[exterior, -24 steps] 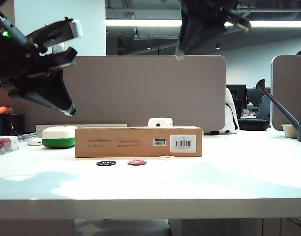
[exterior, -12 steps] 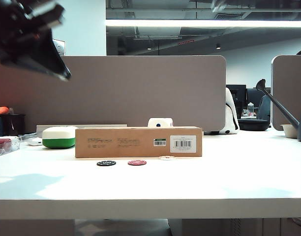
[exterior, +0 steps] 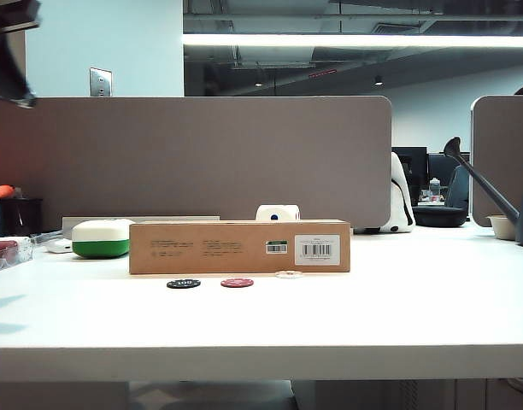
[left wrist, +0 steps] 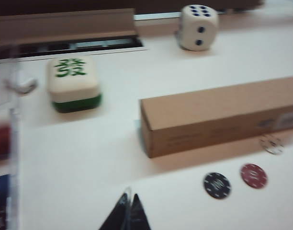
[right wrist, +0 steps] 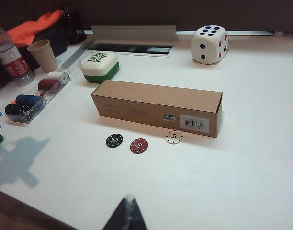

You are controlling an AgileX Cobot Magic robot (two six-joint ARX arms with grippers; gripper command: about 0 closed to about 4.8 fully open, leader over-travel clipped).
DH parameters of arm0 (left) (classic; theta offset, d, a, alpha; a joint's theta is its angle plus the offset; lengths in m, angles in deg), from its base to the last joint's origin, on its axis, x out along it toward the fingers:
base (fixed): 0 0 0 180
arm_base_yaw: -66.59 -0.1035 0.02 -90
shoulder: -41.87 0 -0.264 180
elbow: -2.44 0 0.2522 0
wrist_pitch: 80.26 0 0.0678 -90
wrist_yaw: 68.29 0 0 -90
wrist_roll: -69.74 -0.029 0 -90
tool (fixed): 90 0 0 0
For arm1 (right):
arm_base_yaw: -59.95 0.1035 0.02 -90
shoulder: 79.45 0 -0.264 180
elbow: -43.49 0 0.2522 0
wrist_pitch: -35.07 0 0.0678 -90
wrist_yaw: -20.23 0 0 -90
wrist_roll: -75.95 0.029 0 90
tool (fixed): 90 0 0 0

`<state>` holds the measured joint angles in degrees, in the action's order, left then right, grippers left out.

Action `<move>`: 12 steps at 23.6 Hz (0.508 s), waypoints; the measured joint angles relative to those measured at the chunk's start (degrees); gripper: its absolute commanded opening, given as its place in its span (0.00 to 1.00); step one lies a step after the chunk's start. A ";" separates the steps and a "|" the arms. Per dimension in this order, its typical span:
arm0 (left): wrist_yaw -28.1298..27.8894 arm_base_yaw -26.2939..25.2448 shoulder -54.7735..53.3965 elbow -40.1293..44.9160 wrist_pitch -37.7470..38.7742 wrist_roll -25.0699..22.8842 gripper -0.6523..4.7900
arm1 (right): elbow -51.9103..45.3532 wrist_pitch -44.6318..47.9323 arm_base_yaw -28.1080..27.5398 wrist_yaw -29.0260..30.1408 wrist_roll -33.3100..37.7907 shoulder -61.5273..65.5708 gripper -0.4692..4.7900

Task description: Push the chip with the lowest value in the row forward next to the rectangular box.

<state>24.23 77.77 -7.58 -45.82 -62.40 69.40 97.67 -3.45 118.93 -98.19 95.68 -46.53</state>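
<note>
Beside the rectangular box [right wrist: 156, 105], the chip [right wrist: 174, 136]; both hands [left wrist: 129, 211] [right wrist: 129, 213] closed, high, clear.

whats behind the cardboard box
Behind the rectangular box sit a large white die, clear in both wrist views, and a white-and-green mahjong-tile case off its far left end. From the exterior view the box covers the die's lower part.
</note>
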 measured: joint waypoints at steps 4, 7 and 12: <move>-0.11 -1.86 1.31 0.00 0.15 0.00 0.11 | -0.07 -0.28 0.00 0.07 0.00 -0.09 0.07; -0.13 -1.90 3.19 0.00 0.13 0.00 0.11 | -0.04 -0.15 0.11 0.09 0.00 -0.37 0.07; -0.02 -1.95 11.54 0.00 0.83 0.00 0.11 | -0.07 -0.15 0.02 0.07 0.00 -0.15 0.07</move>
<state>24.21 75.82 3.96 -45.82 -61.57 69.40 97.61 -3.60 118.96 -98.13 95.68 -46.68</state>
